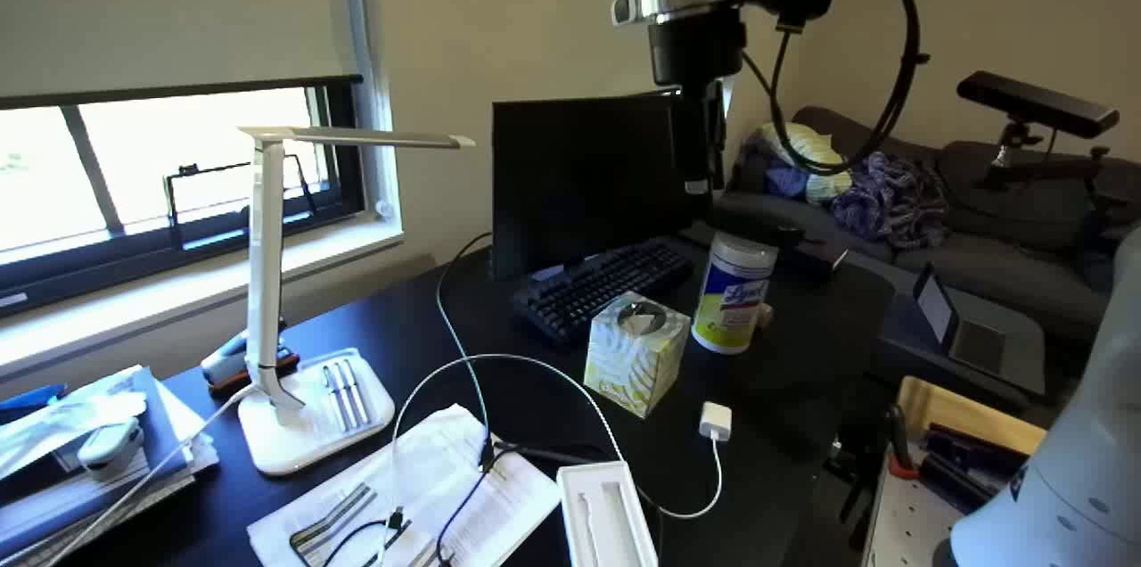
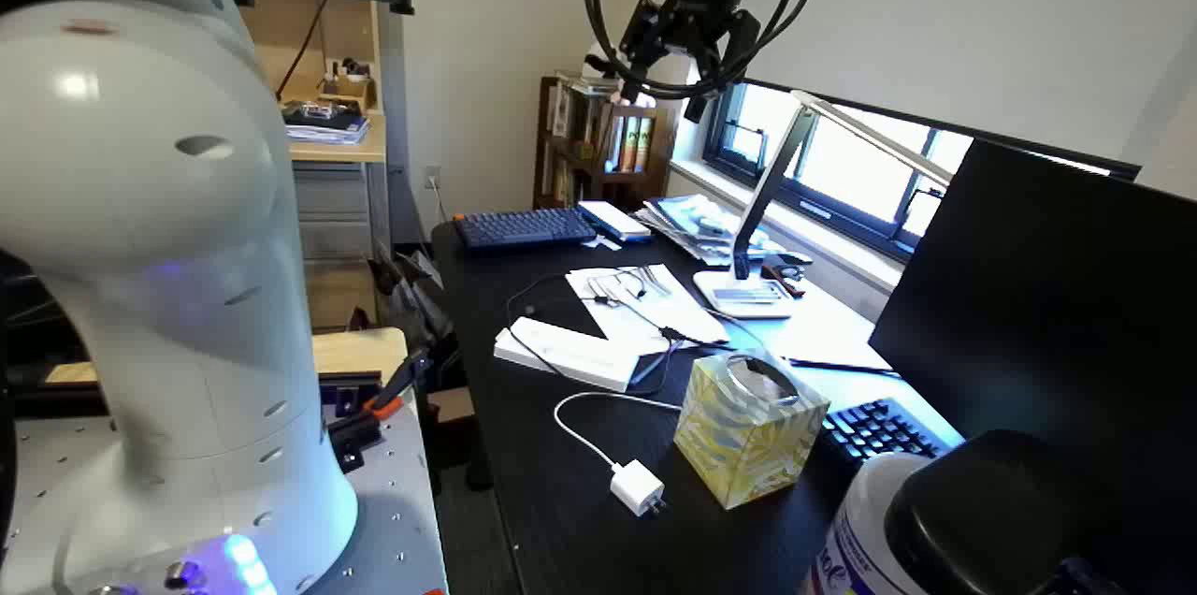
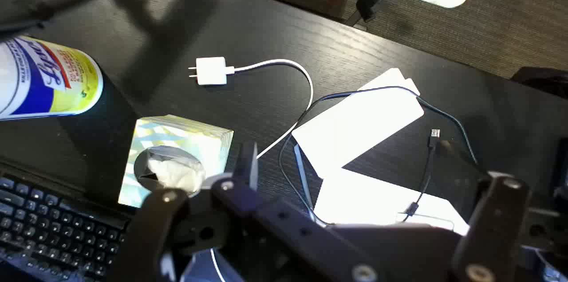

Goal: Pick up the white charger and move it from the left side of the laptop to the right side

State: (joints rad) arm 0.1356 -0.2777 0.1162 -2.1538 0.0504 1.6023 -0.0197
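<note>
Hand, empty and spread wide, probably needed to come straight down over the charger near the tissue box without nudging that box.

white charger: smooth plastic | desk: wood-grained, faint sheen | tissue box: printed card | robot arm: glossy shell | sofa: cloth

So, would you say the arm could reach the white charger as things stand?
Probably yes: the open gripper hangs above the desk, and nothing covers the white charger; the tissue box stands close by, apart from it.
</note>
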